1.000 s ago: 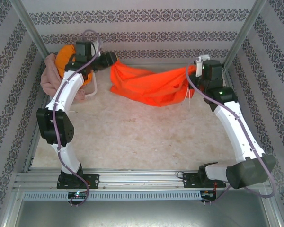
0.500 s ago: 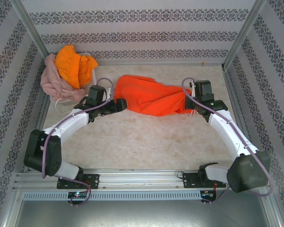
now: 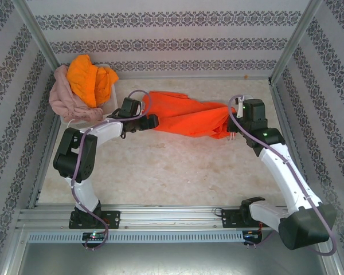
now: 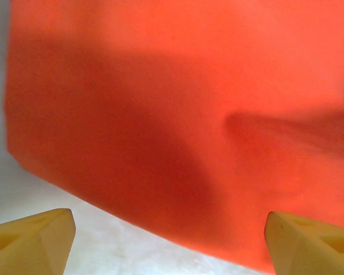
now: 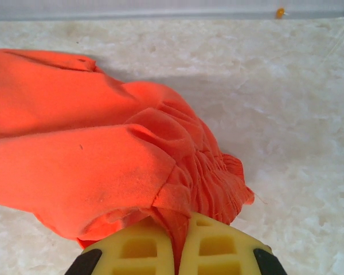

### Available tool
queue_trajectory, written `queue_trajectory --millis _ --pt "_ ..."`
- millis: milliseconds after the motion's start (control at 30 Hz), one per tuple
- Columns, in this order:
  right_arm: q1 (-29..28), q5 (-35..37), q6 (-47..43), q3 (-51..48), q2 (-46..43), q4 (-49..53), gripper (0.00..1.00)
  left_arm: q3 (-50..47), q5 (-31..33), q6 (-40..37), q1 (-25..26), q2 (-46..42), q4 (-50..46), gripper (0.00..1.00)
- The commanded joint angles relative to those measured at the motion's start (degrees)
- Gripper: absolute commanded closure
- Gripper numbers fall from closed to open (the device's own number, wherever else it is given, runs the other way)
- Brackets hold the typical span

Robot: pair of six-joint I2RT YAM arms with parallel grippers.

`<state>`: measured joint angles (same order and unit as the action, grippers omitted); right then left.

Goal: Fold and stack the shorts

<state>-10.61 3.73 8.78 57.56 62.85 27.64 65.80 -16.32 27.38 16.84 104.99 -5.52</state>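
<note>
Patterned wallpaper [image 3: 172, 46] walls in a pale marbled counter [image 3: 178, 172], and the red-orange shorts [image 3: 186, 117] now lie across its far middle. A second ago they hung stretched in the air between the two arms. Since then both arms have come down and the cloth has settled onto the counter.

The left hand [image 3: 153, 121] has let go. Its fingers stand wide apart just short of the cloth's left edge, with nothing between them. The right hand [image 3: 234, 123] is still closed tight on the gathered waistband at the right end, with fabric pinched between its pads in the wrist view.

I judge the lay-out step as nearly done. The shorts are down but rumpled and partly doubled over, so they probably need smoothing before a clean fold.

The pink shorts [image 3: 60, 97] and yellow-orange shorts [image 3: 89, 80] remain heaped at the white basket [image 3: 73, 122] in the far left corner, unfolded.
</note>
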Motion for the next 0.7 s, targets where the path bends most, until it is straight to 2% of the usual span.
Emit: queue_trajectory --millis 0,267,333,400,500,600,667 --pt "0.25 -0.02 -0.49 -1.36 -1.58 0.05 1.00 1.61 6.42 -2.77 -1.18 1.31 -1.56 0.13" --pt "0.26 -1.20 0.27 -2.36 -1.29 -0.22 1.00 6.28 4.22 -2.42 -1.42 8.68 -1.32 0.13" --pt "0.24 -1.51 0.52 -2.45 -1.07 -0.34 1.00 7.09 3.13 -2.13 -1.44 9.63 -0.44 0.17" --pt "0.25 -1.46 0.73 -2.53 -0.89 -0.39 1.00 8.07 1.70 -1.77 -1.42 10.35 0.24 0.27" --pt "0.24 -1.55 0.88 -2.54 -0.80 -0.48 1.00 8.65 -0.52 -1.11 -1.45 10.33 1.87 0.54" --pt "0.24 -1.52 0.68 -2.23 -1.12 -0.26 1.00 8.81 -1.95 -0.86 -1.42 8.22 2.26 0.87" --pt "0.24 -1.55 0.33 -1.97 -1.88 -0.15 1.00 7.64 -2.10 -0.83 -1.39 4.71 2.90 1.00"
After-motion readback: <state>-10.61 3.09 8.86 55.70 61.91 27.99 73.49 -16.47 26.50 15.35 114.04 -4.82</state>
